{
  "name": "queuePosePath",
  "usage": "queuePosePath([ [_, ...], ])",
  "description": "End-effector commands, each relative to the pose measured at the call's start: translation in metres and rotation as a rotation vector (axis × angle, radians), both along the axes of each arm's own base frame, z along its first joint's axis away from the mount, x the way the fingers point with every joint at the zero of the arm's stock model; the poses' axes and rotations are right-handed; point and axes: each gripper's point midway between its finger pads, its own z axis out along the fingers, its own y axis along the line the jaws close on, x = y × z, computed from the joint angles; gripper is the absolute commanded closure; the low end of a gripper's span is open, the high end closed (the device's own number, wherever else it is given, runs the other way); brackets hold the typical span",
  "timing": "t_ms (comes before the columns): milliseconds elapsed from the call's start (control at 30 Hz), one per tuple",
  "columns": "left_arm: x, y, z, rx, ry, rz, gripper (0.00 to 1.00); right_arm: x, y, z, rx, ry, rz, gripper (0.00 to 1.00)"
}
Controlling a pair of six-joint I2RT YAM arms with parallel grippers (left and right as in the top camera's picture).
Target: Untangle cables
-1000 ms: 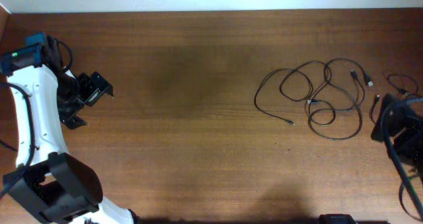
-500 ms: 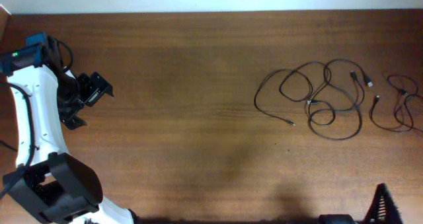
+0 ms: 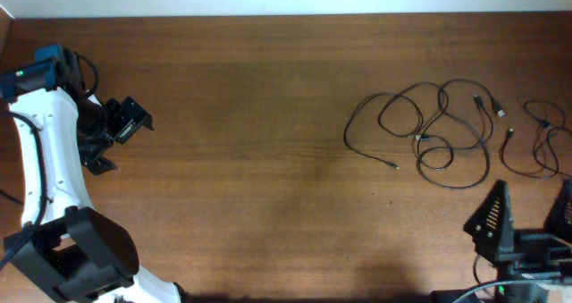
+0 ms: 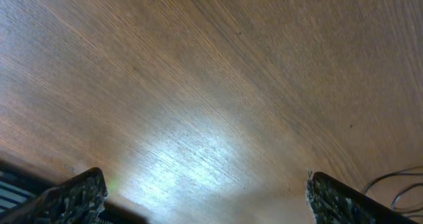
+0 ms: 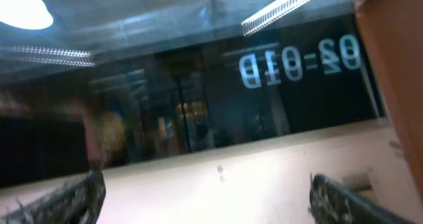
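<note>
Seeing the cables (image 3: 427, 139) by the table's (image 3: 268, 160) right edge, near my spread-jawed right gripper (image 3: 529, 215); left gripper (image 3: 125, 144), likewise spread, sits well apart.

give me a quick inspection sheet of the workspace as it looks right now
surface: brown wooden table, even grain
job's things: tangle of thin black cables looped over each other on the right side; one more thin cable seems to lie apart beside it
clutter: nothing seen
grippers: left gripper open, holding nothing, over the table's left side; right gripper open, holding nothing, at the near right edge
cables: thick black arm wiring by the left arm
surroundings: right wrist view shows a dark window with mirrored lettering and a ceiling light
</note>
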Motion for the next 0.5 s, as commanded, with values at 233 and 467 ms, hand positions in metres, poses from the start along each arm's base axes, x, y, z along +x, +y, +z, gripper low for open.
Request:
queuePosePath([
  [233,0.002,0.003,0.004,0.013,-0.013,-0.002,0.01,0.072,0.012,-0.139,-0.079,0.171,0.019,0.01],
  [467,0.002,0.003,0.004,0.012,-0.013,-0.002,0.01,0.094,0.013,-0.26,-0.097,0.676,0.036,0.01],
])
